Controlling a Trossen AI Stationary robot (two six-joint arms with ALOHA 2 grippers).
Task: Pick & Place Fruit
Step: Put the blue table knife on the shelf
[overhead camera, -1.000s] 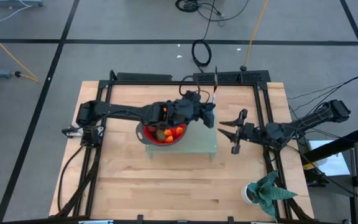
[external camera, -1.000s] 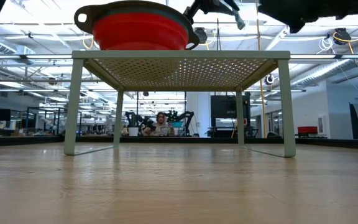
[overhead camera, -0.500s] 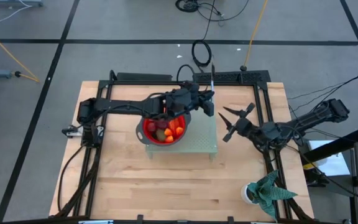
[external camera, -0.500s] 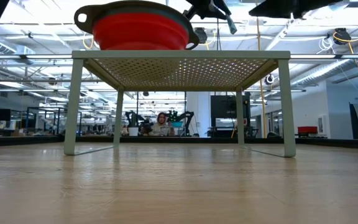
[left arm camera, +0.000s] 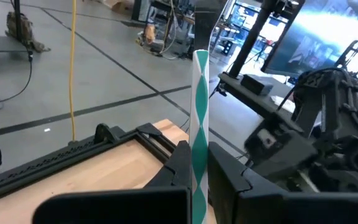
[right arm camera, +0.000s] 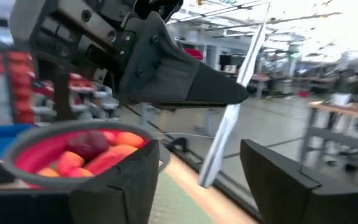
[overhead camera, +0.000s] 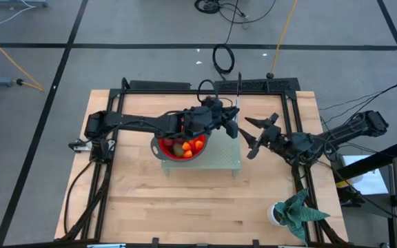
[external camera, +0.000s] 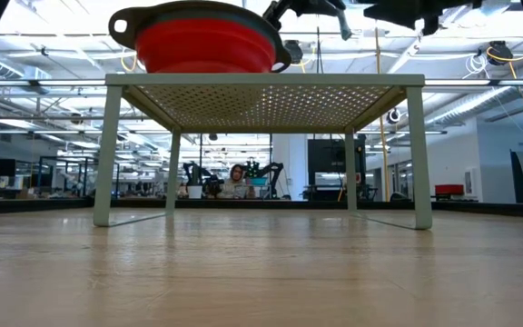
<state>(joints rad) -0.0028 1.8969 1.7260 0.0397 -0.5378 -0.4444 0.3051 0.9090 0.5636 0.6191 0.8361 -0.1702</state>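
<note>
Currently the fruit (overhead camera: 185, 146), small orange, red and brownish-green toy pieces, sits piled inside the red collapsible bowl with a grey rim (overhead camera: 161, 148), which stands on the pale green perforated metal stand (overhead camera: 226, 157) in the middle of the light wooden desk (overhead camera: 185, 207). From the right wrist view the same pile (right arm camera: 95, 152) shows a dark red round piece on top of orange ones, inside the bowl rim (right arm camera: 23, 148). Left gripper (overhead camera: 234, 124) is above the far right part of the stand, just beside the bowl, its fingers pinching a long thin silver knife (overhead camera: 239, 86) that points away from the bowl toward the far edge of the desk; in the left wrist view the knife (left arm camera: 199, 134) stands upright, its green-and-white patterned handle clamped between the two dark fingers (left arm camera: 178, 165) and its plain dark blade above. In the right wrist view the knife (right arm camera: 235, 99) runs slanted, held at the left gripper's fingertips. Right gripper (overhead camera: 252, 138) is just right of the stand, near the left gripper but apart from it, fingers spread wide and holding nothing. In the low view the bowl (external camera: 205, 41) sits on top of the stand (external camera: 261, 82), with both arms above. Green leafy plant in a white pot (overhead camera: 291, 212) sits at the desk's near right corner, well apart from the stand.
</note>
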